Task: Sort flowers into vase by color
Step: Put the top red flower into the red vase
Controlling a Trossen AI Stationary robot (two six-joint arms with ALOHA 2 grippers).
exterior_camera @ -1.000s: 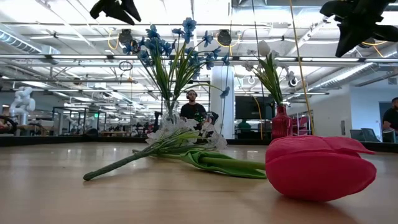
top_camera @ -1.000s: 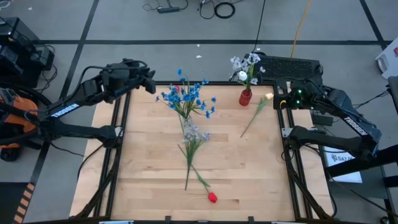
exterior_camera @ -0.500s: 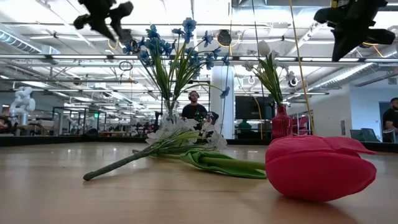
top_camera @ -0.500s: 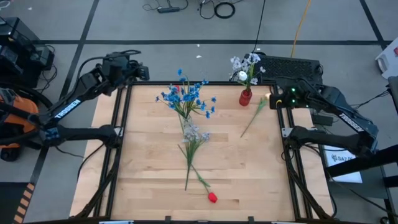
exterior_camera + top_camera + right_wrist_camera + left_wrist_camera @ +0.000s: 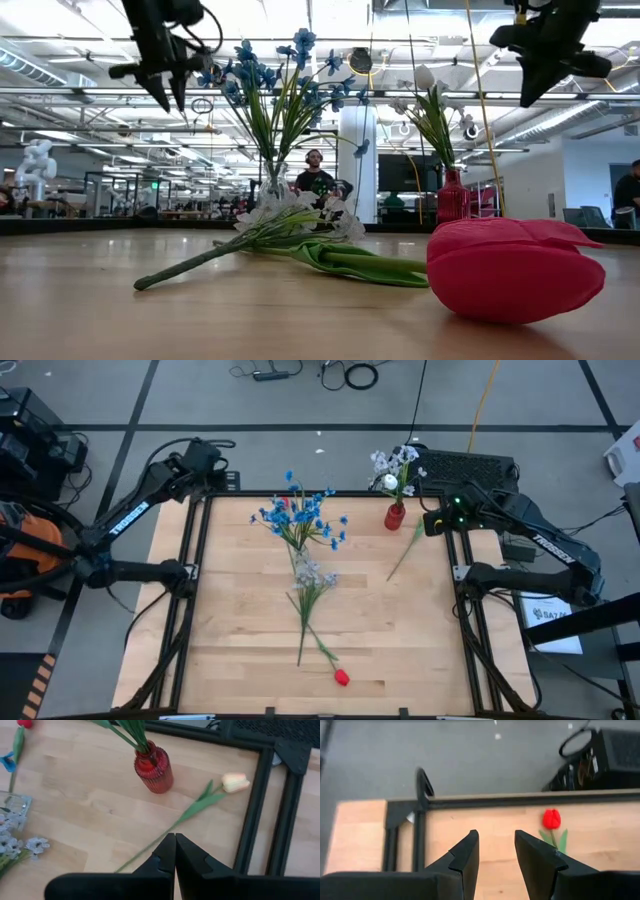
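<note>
Both arms have shifted, left gripper [image 5: 494,851] parted at upper left, right gripper [image 5: 175,851] closed above the cream tulip [image 5: 412,537]; pale lilac spray [image 5: 308,582] and red tulip [image 5: 341,677] remain unsorted mid-frame.

Legible lettering is scarce. White lettering runs along the left arm [image 5: 128,518] at the upper left of the high view and along the right arm [image 5: 548,547] at the right, and the characters read TROSSEN. A white sheet [image 5: 548,618] at the lower right of the high view carries dark print, illegible. The low view and both wrist views show no readable text.
</note>
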